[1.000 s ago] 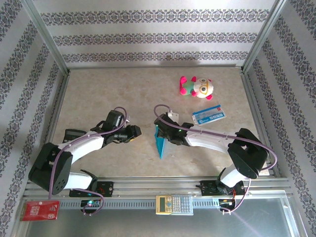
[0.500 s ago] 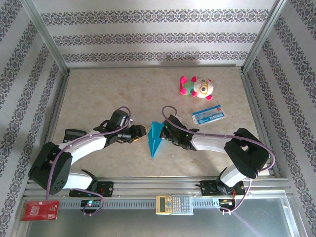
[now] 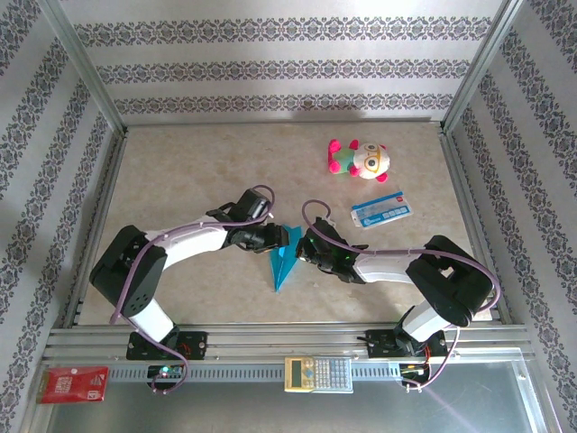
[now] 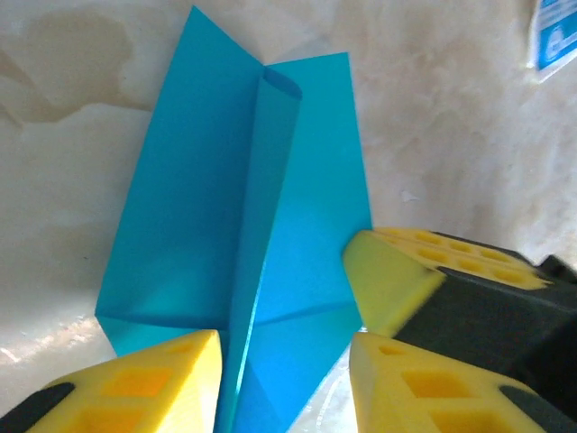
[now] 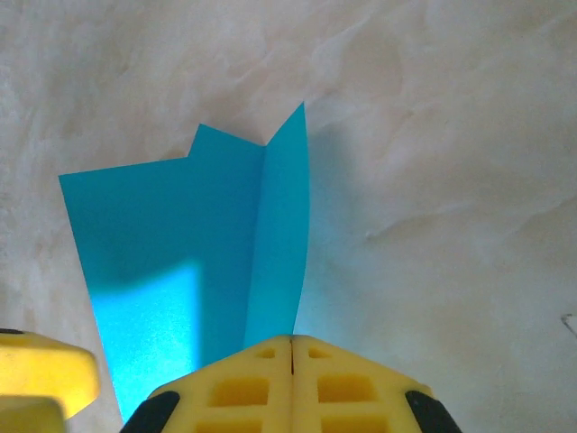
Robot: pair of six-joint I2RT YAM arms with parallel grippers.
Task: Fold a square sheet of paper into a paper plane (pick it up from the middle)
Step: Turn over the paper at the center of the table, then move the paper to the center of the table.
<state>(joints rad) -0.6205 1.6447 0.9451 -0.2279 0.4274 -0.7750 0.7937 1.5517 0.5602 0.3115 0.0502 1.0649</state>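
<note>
Paper this thin is going to be light, limp and quick to crumple or skate on the smooth table, so I am judging that the safest hold is a flat pinch on the stiffer, layered centre crease near the wide tail, never on a single loose wing. From the top external camera, the paper plane is sitting at the middle of the table with its nose pointing toward my bases. My left gripper and right gripper are flanking its wide far end, one on each side, while the plush toy and printed card are lying well apart, farther back on my right. From the left wrist, my left fingers are standing part-way open, straddling the raised centre fold without closing on it, and the right gripper's yellow tip is touching the wing edge just beside them. From the right wrist, my right jaws are pressing fully together with the paper running down into them, so I am judging that they are at the plane's outer wing edge there, and one left fingertip is showing just beside the paper at the lower left
</note>
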